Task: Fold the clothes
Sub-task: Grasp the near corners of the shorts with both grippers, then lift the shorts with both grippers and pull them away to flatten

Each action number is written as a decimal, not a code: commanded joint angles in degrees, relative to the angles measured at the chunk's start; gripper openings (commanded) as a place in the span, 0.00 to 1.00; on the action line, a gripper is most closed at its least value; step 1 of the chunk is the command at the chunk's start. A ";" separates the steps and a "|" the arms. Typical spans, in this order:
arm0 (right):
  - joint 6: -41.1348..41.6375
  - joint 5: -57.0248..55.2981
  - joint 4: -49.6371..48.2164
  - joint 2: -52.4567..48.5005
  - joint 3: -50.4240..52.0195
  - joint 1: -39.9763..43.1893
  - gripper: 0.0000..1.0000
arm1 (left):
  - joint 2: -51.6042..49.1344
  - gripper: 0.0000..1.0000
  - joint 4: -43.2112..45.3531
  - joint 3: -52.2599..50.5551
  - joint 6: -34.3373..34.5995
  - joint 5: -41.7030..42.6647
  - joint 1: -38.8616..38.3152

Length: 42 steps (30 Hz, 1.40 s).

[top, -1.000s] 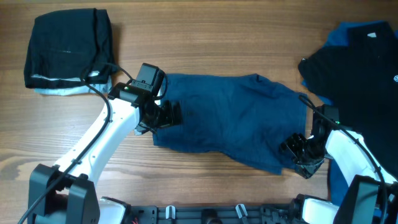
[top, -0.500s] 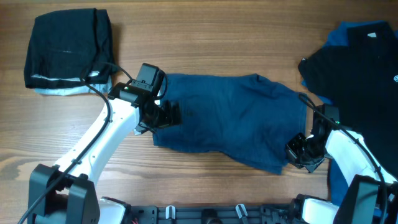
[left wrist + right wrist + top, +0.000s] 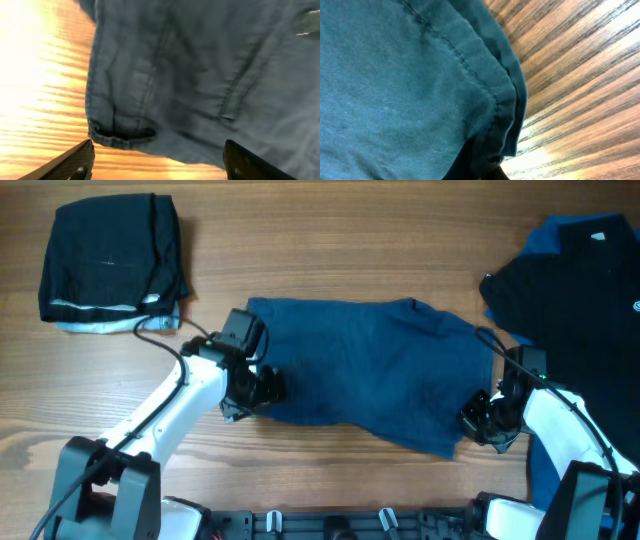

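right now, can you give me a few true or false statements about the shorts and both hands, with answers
1. The shorts lie on the table between the two hands. True.
2. The right hand is shut on a corner of the shorts. True.
3. The left hand is shut on the shorts. False: its fingers stand wide open at the shorts' left hem, gripping nothing.
4. The folded black garment lies on top of the shorts. False: it sits apart at the table's far left corner.
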<state>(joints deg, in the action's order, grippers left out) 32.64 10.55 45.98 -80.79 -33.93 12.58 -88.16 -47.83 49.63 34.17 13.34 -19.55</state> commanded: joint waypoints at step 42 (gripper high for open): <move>-7.96 1.60 10.91 0.22 -15.50 0.24 0.04 | 14.75 0.04 6.64 1.73 3.06 0.11 -0.20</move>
<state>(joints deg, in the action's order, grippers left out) 27.03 11.60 54.85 -80.79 -45.93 12.58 -78.52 -40.75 48.07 39.18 13.21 -19.55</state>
